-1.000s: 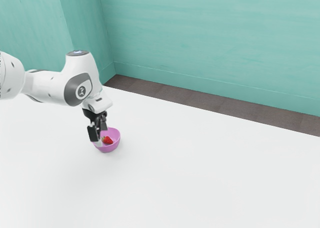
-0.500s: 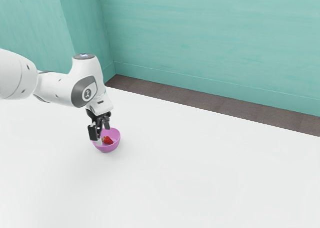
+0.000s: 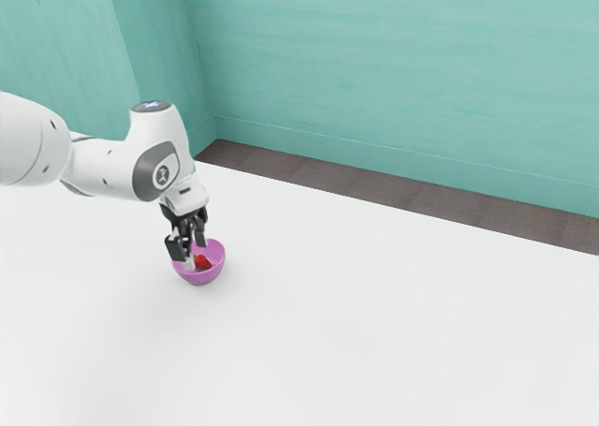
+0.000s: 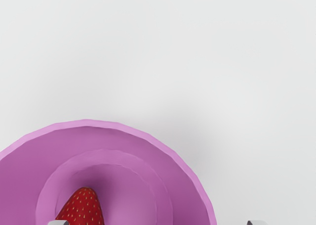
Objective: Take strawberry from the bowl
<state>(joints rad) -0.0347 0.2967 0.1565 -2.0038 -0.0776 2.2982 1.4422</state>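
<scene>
Low over the pink bowl (image 3: 199, 278), my gripper (image 3: 195, 252) stands open in the exterior view, its pale fingertips spread apart. The red strawberry (image 3: 203, 262) lies in the bowl, partly hidden by a fingertip. Seen from the wrist, the tip of the strawberry (image 4: 83, 207) rests on the inner floor of the bowl (image 4: 185, 181). My gripper (image 4: 158, 223) shows there as two widely spaced fingertips, one overlapping the strawberry and the other outside the bowl's rim, above the tabletop.
The white table (image 3: 393, 314) stretches around the bowl. Beyond its far edge run a dark floor strip (image 3: 374, 189) and a teal wall (image 3: 393, 70).
The arm and hand first shifted toward the exterior view's right, then slightly back and down. One fingertip now covers more of the strawberry. Bowl and strawberry have not visibly moved.
</scene>
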